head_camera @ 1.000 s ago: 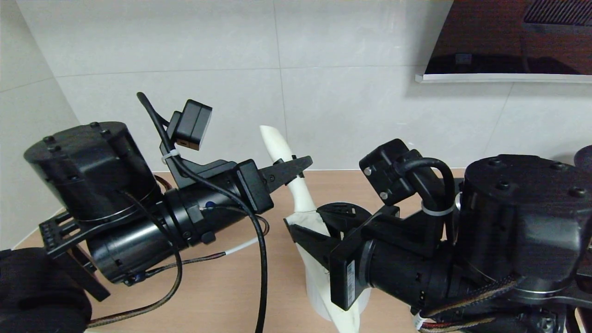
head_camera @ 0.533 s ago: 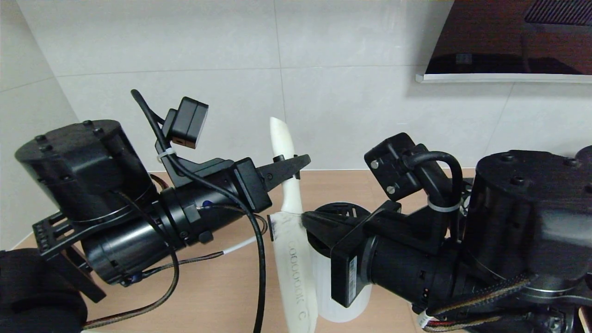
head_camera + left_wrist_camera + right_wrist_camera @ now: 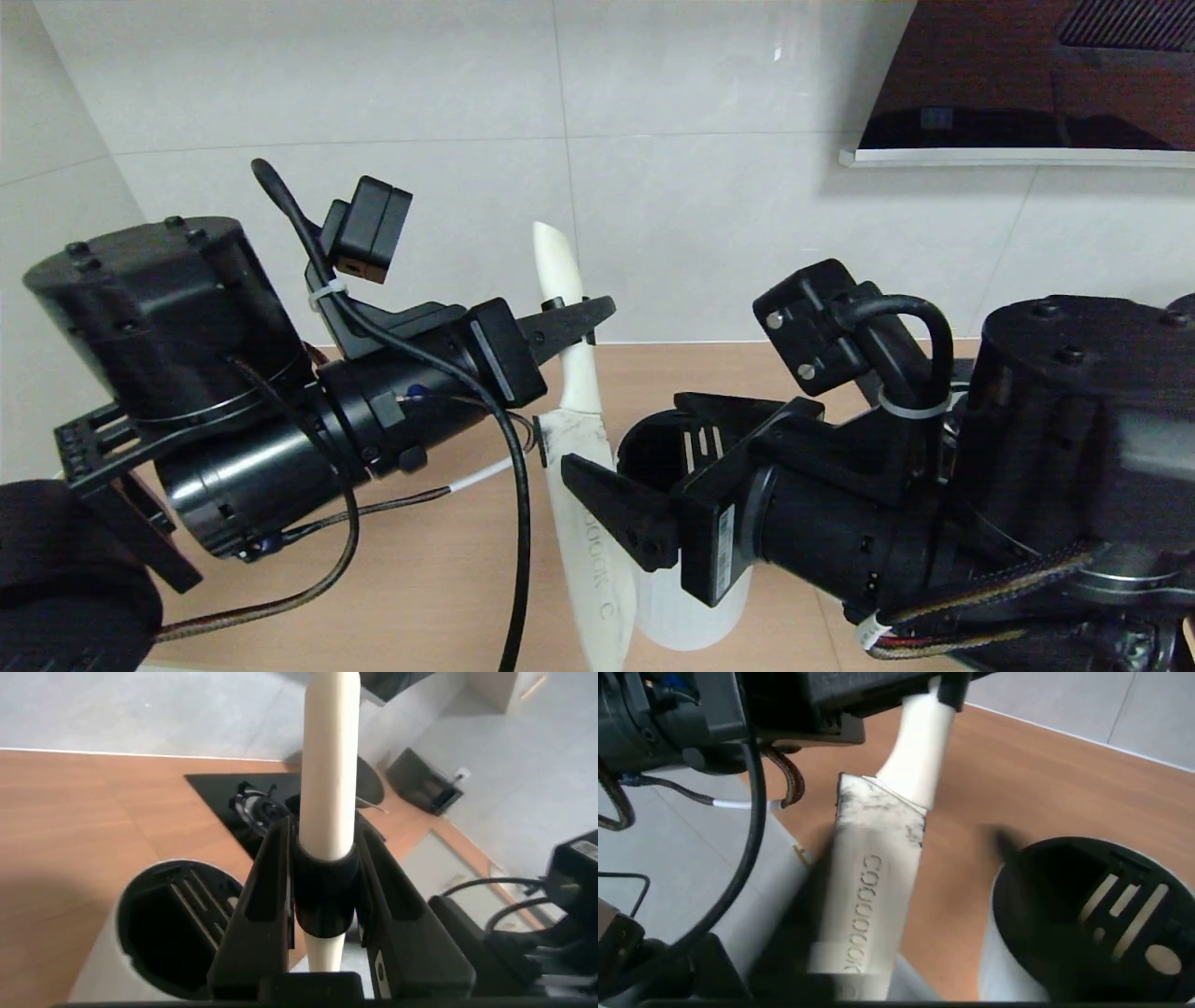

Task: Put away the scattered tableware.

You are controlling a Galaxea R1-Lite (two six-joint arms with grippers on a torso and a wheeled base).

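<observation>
Just above the wooden counter [image 3: 439, 579], with a tiled wall [image 3: 709, 233] behind, the white knife [image 3: 597, 597] hangs blade-down, its smooth rounded handle clamped in the left gripper [image 3: 571, 329]. Its flat, scuffed blade sits just beside the holder [image 3: 695, 611], a white cylinder with a black slotted inside. The right gripper [image 3: 667, 457] gapes wide near the blade and the holder's mouth.

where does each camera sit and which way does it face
Head view: on the head, facing forward and down; both arms, left gripper clamping the knife, right gripper open.
Left wrist view: on the left wrist, looking along its fingers past the knife to the holder.
Right wrist view: on the right wrist, facing the knife's blade.
Shared by both wrists: knife and holder.
</observation>
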